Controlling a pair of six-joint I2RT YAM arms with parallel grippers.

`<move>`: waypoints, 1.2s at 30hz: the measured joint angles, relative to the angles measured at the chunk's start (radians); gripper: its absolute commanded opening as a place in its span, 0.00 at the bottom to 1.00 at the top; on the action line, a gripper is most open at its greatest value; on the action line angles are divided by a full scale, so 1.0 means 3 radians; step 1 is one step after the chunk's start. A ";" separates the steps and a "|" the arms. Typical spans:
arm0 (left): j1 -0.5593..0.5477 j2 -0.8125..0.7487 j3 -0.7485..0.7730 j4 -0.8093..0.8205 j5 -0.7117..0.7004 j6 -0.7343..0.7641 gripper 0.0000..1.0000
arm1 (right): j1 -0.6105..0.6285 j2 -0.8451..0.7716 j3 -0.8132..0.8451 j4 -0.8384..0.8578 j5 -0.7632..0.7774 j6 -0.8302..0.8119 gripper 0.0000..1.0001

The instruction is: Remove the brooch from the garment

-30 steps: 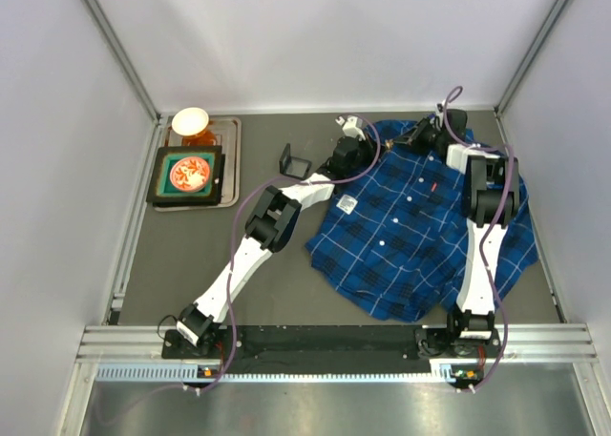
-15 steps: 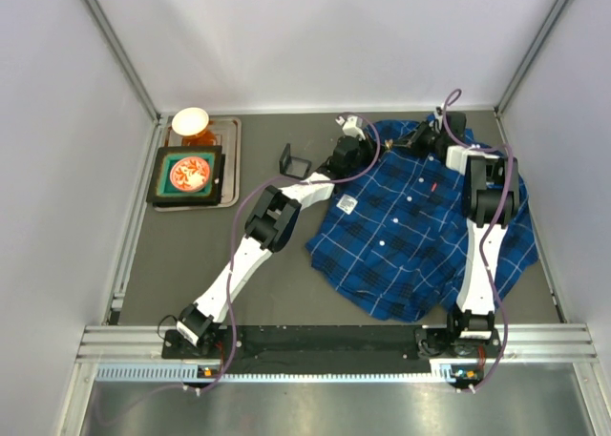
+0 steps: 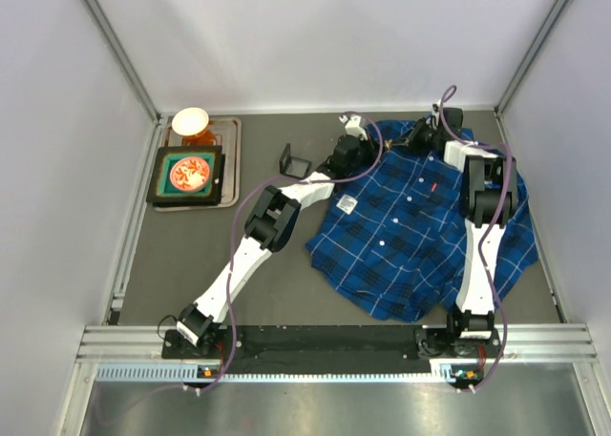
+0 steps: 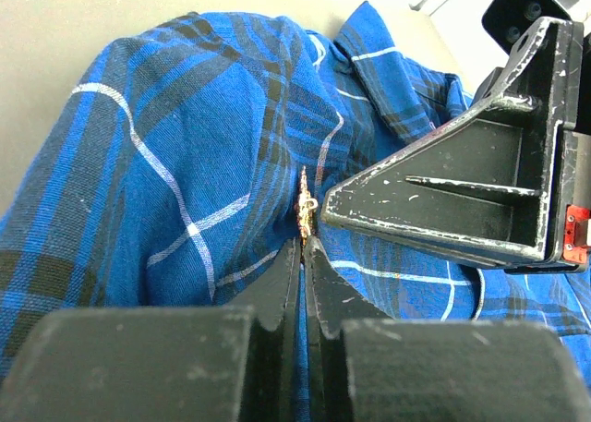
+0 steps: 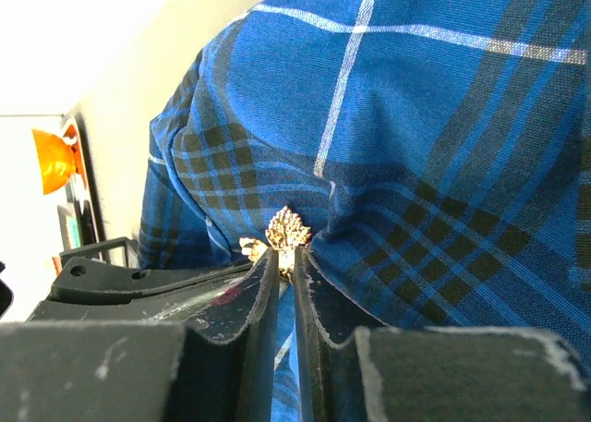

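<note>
At this moment both end effectors meet at the far, collar end of the garment (image 3: 410, 236), which lies spread on the right half of the table (image 3: 191, 255). The brooch (image 5: 286, 230) sits in a raised fold of cloth near the collar, between the two arms. The left gripper (image 4: 303, 248) reaches it from the left and the right gripper (image 5: 285, 256) from the right. In the right wrist view the brooch lies directly at the fingertips, its lower edge set into the narrow slot between them, so this gripper is judged to be nipped onto the ornament itself with the jaws almost together. The left gripper's jaws are fully together, with the tips on the near end of the brooch itself. Creases run toward the tips, which suggests a pinch of cloth, but the frames do not confirm it. From the left wrist the brooch is seen edge-on as a thin strip, its long axis in line with the fingers and pointing straight away from them. From the right wrist it is seen face-on. Neither arm is appreciably nearer, and both have contact with the ornament. The coming move therefore appears to depend on opening and shifting the right gripper, while the brooch stays at the left fingertips. The brooch is tiny, a pale-gold, leaf-like cluster with a reddish tinge, far smaller than either finger.
</note>
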 measured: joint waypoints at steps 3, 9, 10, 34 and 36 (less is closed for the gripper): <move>0.0000 -0.0005 0.0008 -0.0022 0.0019 0.0080 0.00 | 0.0004 0.0000 0.0033 -0.0072 0.0015 -0.0032 0.12; -0.0008 -0.0019 0.0055 -0.0134 0.0043 0.0261 0.00 | 0.0006 0.0001 0.0156 -0.0277 0.0037 -0.0131 0.12; -0.0011 -0.0022 0.0067 -0.0156 0.0045 0.0294 0.00 | 0.0008 0.0001 0.0184 -0.0313 0.0037 -0.0146 0.12; -0.0019 -0.0061 0.0116 -0.0451 -0.0113 -0.0192 0.00 | 0.0111 0.0192 0.0567 -0.0623 0.0215 -0.0407 0.15; -0.0014 -0.0061 0.0116 -0.0483 -0.0121 -0.0331 0.00 | 0.0126 0.0174 0.0532 -0.0594 0.0263 -0.0434 0.16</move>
